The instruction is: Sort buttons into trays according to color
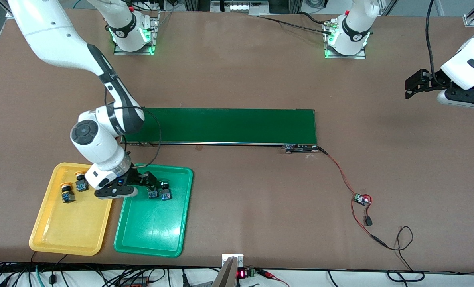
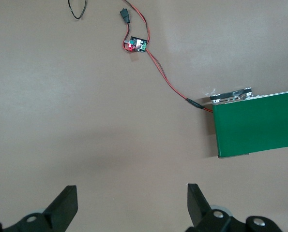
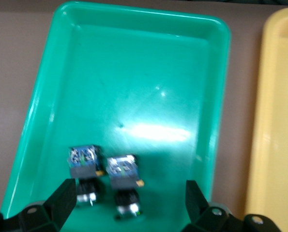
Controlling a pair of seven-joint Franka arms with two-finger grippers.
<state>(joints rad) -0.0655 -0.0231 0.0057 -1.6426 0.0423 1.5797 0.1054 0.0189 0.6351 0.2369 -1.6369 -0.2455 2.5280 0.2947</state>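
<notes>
The green tray [image 1: 153,227] holds two green buttons [image 1: 153,193] [image 1: 165,193] lying side by side at its end nearest the conveyor. They show in the right wrist view [image 3: 83,164] [image 3: 122,174] on the green tray [image 3: 134,87]. The yellow tray [image 1: 67,223] beside it holds two yellow-orange buttons [image 1: 67,193] [image 1: 81,182]. My right gripper [image 1: 143,181] is open and empty, just over the green tray by the green buttons. My left gripper [image 1: 414,84] is open and empty, held above bare table at the left arm's end [image 2: 132,203].
A long dark-green conveyor belt [image 1: 229,126] lies across the table's middle, its end in the left wrist view [image 2: 257,123]. A red-black cable runs from it to a small circuit board [image 1: 362,199] [image 2: 136,45]. A display unit [image 1: 241,273] sits at the table's near edge.
</notes>
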